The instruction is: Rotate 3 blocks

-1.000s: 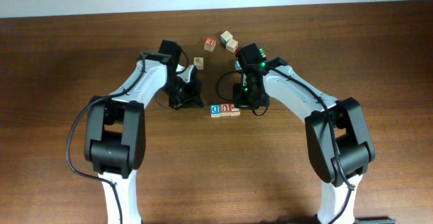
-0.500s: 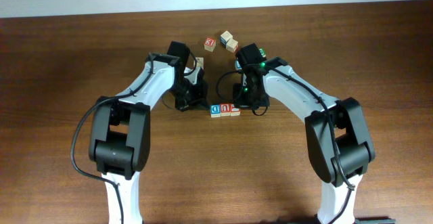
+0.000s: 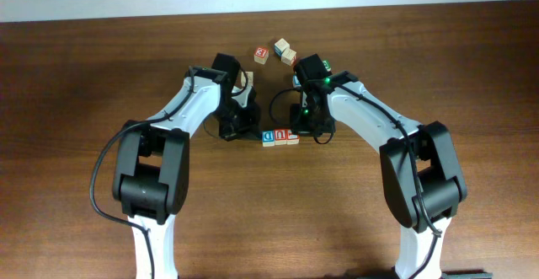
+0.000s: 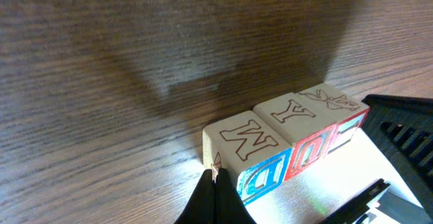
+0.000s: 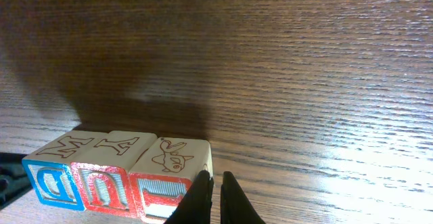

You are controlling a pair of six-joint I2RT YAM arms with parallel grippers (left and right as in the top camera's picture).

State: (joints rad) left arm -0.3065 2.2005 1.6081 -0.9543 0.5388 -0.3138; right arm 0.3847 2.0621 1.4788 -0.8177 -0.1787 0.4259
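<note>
Currently I see the three blocks lined up in a tight row, touching side to side, on the table between my two arms. From the left wrist view, the blue D block is the near end, the red block sits in the middle, and tops read M and Y. The third block, with an animal sketch on top, closes the row on the right side.

My left claw is pinched fully closed, empty, with its tip at the D block's outer end. My right claw is all but closed, holding nothing, just beside the third block's free end; I cannot tell if it touches.

Five spare blocks lie farther back.
</note>
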